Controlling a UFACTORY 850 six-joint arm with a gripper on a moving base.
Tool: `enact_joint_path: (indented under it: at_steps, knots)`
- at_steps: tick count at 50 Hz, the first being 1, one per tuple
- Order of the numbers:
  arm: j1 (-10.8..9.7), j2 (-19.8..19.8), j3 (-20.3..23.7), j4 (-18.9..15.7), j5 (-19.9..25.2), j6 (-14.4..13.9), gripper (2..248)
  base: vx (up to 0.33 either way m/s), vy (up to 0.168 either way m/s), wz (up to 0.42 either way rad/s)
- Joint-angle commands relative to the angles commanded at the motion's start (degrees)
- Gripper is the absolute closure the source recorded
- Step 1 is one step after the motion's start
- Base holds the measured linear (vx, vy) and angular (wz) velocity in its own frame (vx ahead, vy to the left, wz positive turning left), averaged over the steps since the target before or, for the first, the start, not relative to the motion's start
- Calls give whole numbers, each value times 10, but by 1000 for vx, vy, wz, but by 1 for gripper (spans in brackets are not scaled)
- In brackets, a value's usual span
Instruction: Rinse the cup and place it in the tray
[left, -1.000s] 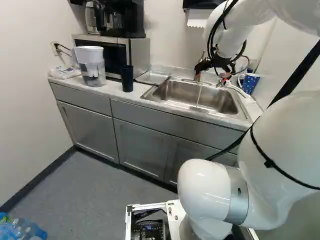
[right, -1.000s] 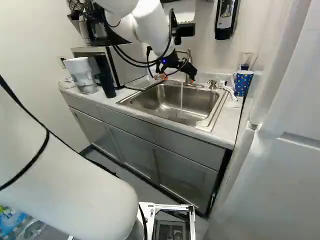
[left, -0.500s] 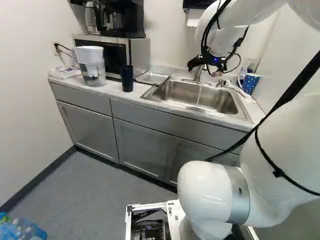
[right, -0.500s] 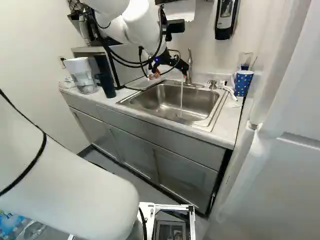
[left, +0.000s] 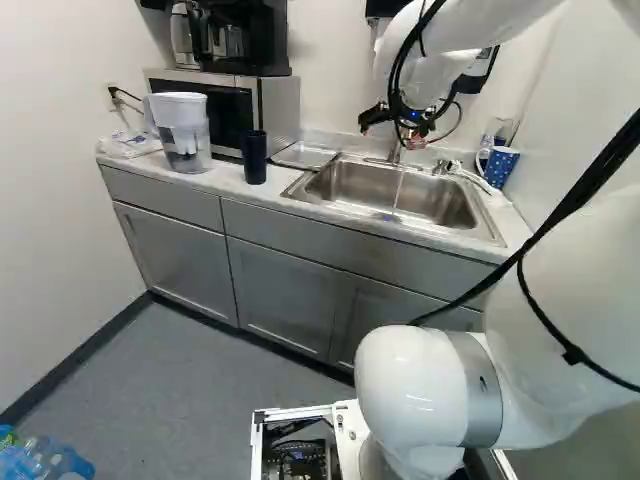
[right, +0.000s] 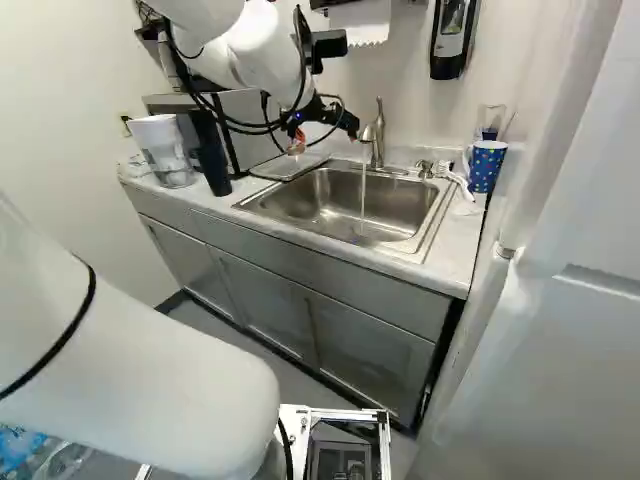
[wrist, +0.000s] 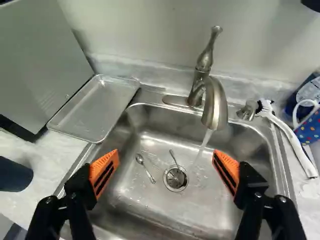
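My gripper (left: 390, 132) hangs over the back of the sink near the faucet; in the wrist view the gripper (wrist: 166, 161) is open, with nothing between its orange pads. A dark, tall cup (left: 255, 157) stands upright on the counter left of the sink, partly in the wrist view beside the gripper. Between the sink and the microwave lies the shallow metal tray (wrist: 97, 110), with nothing in it. Water runs from the faucet (wrist: 216, 107) into the steel sink (wrist: 150, 205). A blue dotted mug (right: 486, 165) stands on the counter right of the sink.
Two spoons, one a small spoon (wrist: 145, 167), lie in the sink, one at the drain. A white brush (wrist: 290, 135) lies right of the faucet. A water pitcher (left: 182, 132) and a microwave (left: 270, 110) stand left. The raised faucet handle (wrist: 207, 50) is close ahead of the gripper.
The arm has swung the open gripper leftward, away from the faucet handle and toward the tray side. The water keeps running; the cup, mug and tray have stayed in place.
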Motion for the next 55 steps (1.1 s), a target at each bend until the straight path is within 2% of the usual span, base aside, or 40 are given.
enact_joint_path:
  at_steps: [45,55]
  knots:
    - [87,-27,-24,0,120,0,3,0,0,0]
    - [105,-29,-26,0,131,0,3,0,0,0]
